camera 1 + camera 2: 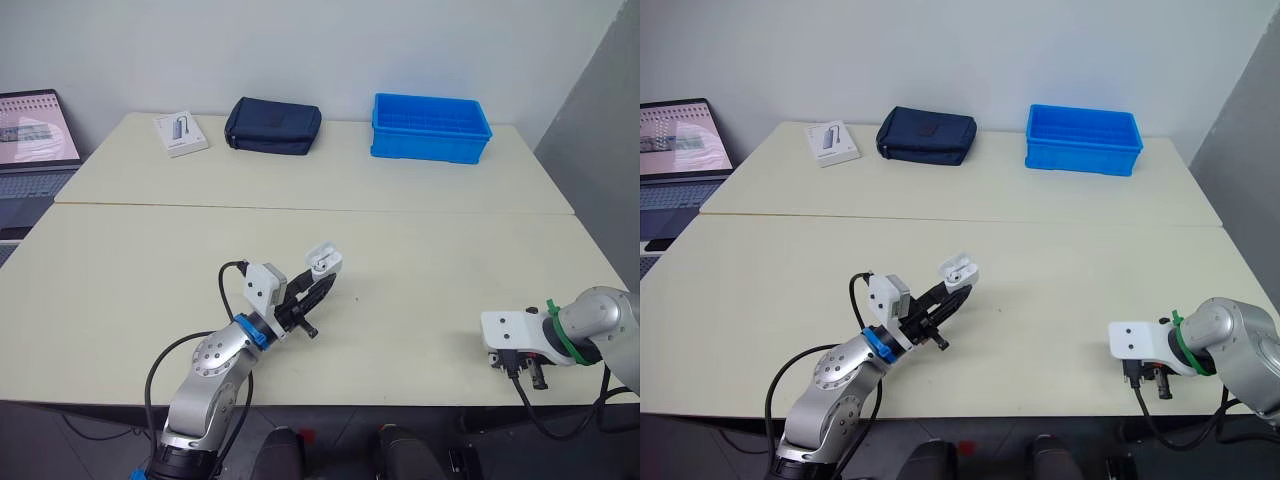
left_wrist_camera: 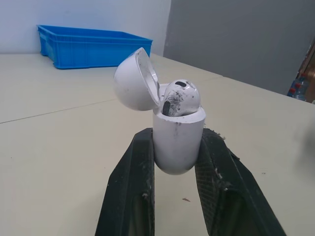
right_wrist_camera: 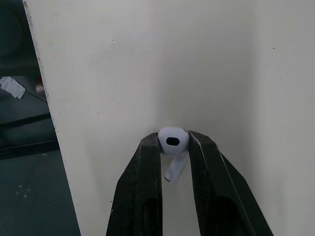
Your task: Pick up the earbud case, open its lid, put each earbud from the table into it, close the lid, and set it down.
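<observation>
- Near the middle of the pale beige table, the left gripper pinches the glossy white plastic earbud case by its sides. The case is held clear of the surface with its rounded lid swung open.
- One white earbud sits in the case.
- Near 5 o'clock, by the table's near edge, the right gripper pinches the second white earbud by its head. Its stem lies between the fingers. I cannot tell whether it touches the tabletop.
- The step in hand, as I judge it, is carrying that bud towards 9 o'clock to the case.
- To do it well, keep the case steady, line the stem over the free well and lower it stem-first. Release only once it is seated, and avoid the lid.
- No brand or writing is legible on the case, the earbuds, or the flat white packet at 11 o'clock.
</observation>
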{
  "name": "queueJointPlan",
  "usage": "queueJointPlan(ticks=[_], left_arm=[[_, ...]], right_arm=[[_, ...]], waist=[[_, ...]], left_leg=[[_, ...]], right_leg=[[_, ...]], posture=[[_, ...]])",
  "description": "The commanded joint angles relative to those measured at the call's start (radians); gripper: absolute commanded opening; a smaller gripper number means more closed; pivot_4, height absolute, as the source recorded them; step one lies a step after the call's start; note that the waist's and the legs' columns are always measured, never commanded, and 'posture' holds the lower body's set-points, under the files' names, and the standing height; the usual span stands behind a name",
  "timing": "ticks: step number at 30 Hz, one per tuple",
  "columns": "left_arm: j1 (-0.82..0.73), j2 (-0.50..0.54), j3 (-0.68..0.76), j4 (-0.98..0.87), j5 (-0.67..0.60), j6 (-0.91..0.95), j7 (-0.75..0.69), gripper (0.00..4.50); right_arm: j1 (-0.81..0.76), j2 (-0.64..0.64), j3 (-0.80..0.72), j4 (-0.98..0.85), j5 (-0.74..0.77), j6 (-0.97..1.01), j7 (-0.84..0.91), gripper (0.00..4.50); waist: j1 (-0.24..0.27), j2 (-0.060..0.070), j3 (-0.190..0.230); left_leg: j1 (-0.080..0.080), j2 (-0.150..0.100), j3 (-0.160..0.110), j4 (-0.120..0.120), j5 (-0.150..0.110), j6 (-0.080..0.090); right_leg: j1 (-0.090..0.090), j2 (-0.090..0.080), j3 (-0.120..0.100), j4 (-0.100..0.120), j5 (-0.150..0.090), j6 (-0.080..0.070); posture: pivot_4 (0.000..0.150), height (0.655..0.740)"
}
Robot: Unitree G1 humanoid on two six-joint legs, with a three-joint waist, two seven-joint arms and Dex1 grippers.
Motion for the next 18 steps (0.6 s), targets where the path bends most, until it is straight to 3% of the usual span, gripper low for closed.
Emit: queueJointPlan(ticks=[1,8,11,14,18], left_arm=[[-0.016,-0.007,0.004,-0.023,-0.010,-0.008,-0.002,0.74],[-0.034,-0.010,0.008,-0.011,-0.022,-0.019,-0.017,0.74],[-0.054,-0.016,0.001,0.001,-0.021,-0.021,-0.026,0.74],[-0.076,-0.023,-0.004,0.016,-0.019,-0.023,-0.037,0.74],[-0.091,-0.026,-0.005,0.023,-0.019,-0.022,-0.045,0.74]], right_arm=[[-0.050,0.038,-0.074,-0.007,0.055,-0.009,-0.021,0.41],[-0.180,0.235,-0.231,-0.067,0.304,0.027,-0.065,0.41],[-0.237,0.444,-0.272,-0.134,0.442,0.093,-0.207,0.41],[-0.248,0.655,-0.268,-0.155,0.476,0.064,-0.369,0.41],[-0.223,0.819,-0.195,-0.130,0.413,-0.061,-0.495,0.41]], waist=[[-0.001,0.000,0.000],[-0.001,0.000,0.000],[-0.002,0.000,0.001],[-0.001,0.000,0.001],[0.000,0.000,0.001]], left_leg=[[0.000,0.000,0.000,0.000,0.000,0.000],[-0.001,0.000,-0.002,-0.001,0.000,0.000],[-0.003,0.001,-0.003,-0.001,0.000,0.000],[-0.005,0.001,-0.005,-0.001,0.000,0.000],[-0.006,0.001,-0.005,-0.001,0.000,0.000]], right_leg=[[0.000,0.000,0.000,0.000,0.000,0.000],[0.000,0.001,-0.001,0.001,0.001,0.001],[-0.001,0.002,-0.002,0.000,0.002,0.004],[-0.003,0.003,-0.003,0.002,0.003,0.005],[-0.003,0.003,-0.003,0.002,0.003,0.005]], posture=[[0.150,0.7400],[0.150,0.7400],[0.150,0.7400],[0.150,0.7400],[0.150,0.7400]])
